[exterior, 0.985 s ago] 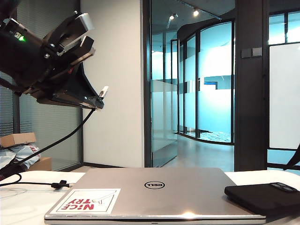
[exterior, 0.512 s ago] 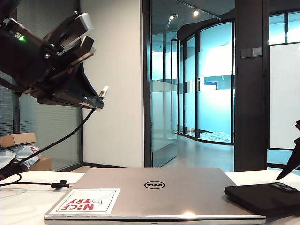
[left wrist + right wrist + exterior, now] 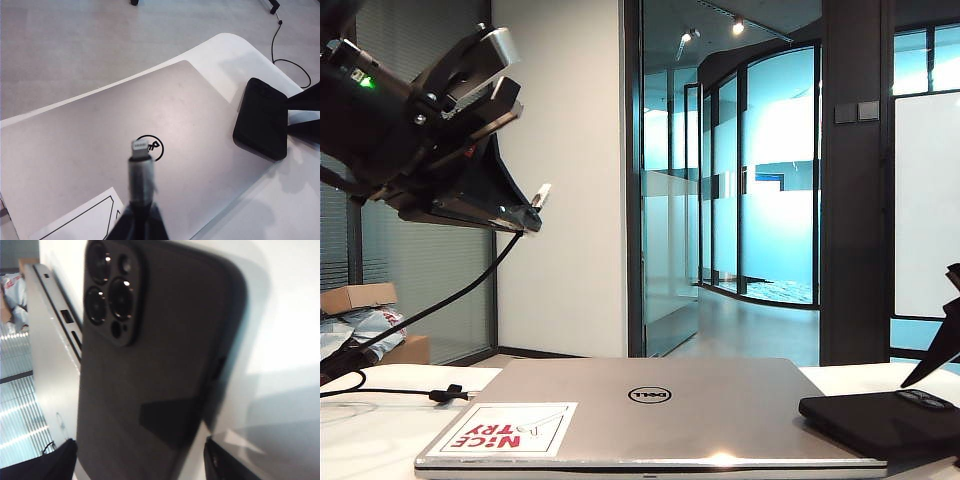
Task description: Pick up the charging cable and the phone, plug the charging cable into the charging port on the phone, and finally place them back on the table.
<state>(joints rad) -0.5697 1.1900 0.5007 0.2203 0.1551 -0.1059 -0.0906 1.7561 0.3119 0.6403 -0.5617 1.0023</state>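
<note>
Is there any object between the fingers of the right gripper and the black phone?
Nothing visible. The open right gripper is just at the flat matte-black phone, one finger on each side. The silver laptop lies beside the phone, not between.

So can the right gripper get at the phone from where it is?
Probably yes. The right gripper is open with a finger on either side of the phone, which lies face down beside the laptop, with nothing in between.

Laptop (image 3: 650,415) just beside phone (image 3: 880,420), open table (image 3: 370,440) right, right hand (image 3: 302,115) flanking phone
</note>
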